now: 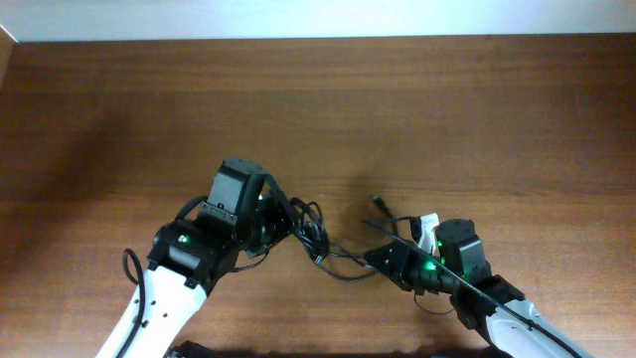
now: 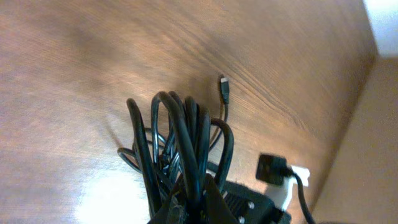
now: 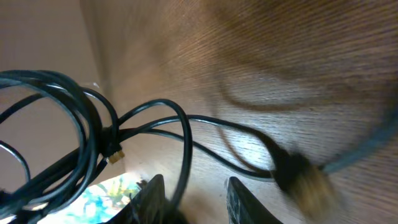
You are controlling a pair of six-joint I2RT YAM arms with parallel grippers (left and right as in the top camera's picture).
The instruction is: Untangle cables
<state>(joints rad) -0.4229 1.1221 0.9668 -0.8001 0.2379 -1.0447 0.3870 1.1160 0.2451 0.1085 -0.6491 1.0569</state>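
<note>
Brown wood-grain table [image 1: 318, 99] fills the overhead view, with a pale strip of wall [image 1: 318, 18] along the top edge. Both arms enter from the bottom of the frame, left arm at lower left, right arm at lower right.

Cables [image 1: 316, 237]: a tangle of thin black cords, low in the frame just left of centre, between the two arms. Several loops are bunched together. One strand trails toward the right arm. Another runs up and right to a small plug [image 1: 378, 202] up in the air above the wood, clear of the bundle.

Left end effector [image 2: 189, 205]: pressed together on the cables. In the left wrist view the loops rise straight out from between its tips and fan toward the top of the frame.

Right end effector [image 3: 196, 199]: spread. Its two dark fingers [image 3: 152, 196] stand apart at the bottom of the right wrist view. One cord loop drops into the gap close to the left-hand finger. I cannot tell whether it touches. A gold-tipped connector [image 3: 115, 154] hangs in the knot at left of that frame. At right, a blurred dark connector [image 3: 298, 180] sits on a strand over the table.
</note>
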